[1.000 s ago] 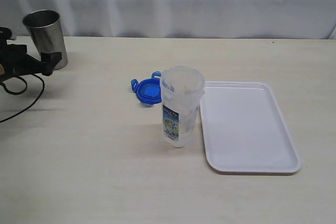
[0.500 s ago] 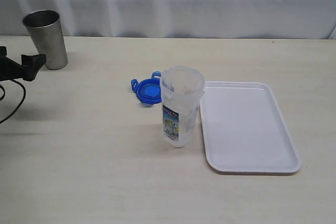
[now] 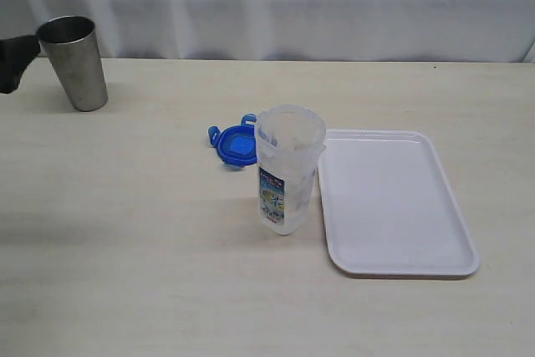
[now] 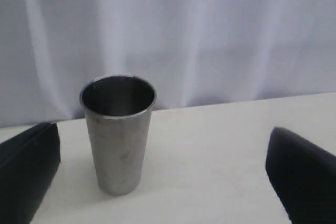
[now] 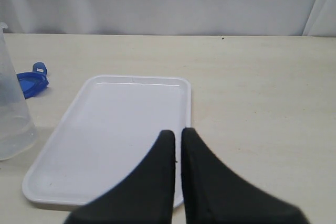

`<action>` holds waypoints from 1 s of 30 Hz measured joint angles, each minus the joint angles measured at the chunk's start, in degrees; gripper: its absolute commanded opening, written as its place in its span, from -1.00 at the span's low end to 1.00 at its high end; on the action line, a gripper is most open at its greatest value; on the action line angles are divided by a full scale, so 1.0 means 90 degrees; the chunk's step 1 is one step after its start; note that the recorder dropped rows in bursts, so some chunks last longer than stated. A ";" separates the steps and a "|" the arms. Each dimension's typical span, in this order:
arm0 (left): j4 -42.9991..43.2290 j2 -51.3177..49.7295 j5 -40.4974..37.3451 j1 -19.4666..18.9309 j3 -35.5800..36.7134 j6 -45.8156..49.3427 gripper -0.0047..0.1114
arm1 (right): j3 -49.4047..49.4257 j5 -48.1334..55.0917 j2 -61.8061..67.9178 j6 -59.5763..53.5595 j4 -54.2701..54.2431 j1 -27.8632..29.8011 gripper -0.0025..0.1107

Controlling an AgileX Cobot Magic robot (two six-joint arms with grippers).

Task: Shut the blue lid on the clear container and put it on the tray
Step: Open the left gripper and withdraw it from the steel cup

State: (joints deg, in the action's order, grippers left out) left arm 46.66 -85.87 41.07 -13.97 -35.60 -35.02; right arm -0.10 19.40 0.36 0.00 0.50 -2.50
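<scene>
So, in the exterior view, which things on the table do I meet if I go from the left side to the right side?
steel cup → blue lid → clear container → tray

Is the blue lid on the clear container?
Off: the blue lid lies on the table beside the clear container, whose mouth is uncovered.
</scene>
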 measured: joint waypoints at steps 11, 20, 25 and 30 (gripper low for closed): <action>0.0371 0.1925 0.0188 0.0000 -0.0115 -0.0221 0.87 | 0.0000 0.0000 0.0000 0.0000 0.0000 0.0000 -0.88; 0.0550 0.2330 0.0968 0.0000 -0.0129 -0.1185 0.87 | 0.0000 0.0000 0.0000 0.0000 0.0000 0.0000 -0.88; 0.0591 0.2330 0.0968 0.0000 -0.0129 -0.2277 0.87 | 0.0000 0.0000 0.0000 0.0000 0.0000 0.0000 -0.88; 0.0606 0.2330 0.0583 0.0000 -0.0223 -0.2251 0.87 | 0.0000 0.0000 0.0000 0.0000 0.0000 0.0000 -0.88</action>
State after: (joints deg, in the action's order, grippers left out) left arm 52.11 -64.90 46.32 -13.97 -37.60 -55.27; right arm -0.10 19.40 0.36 0.00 0.50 -2.50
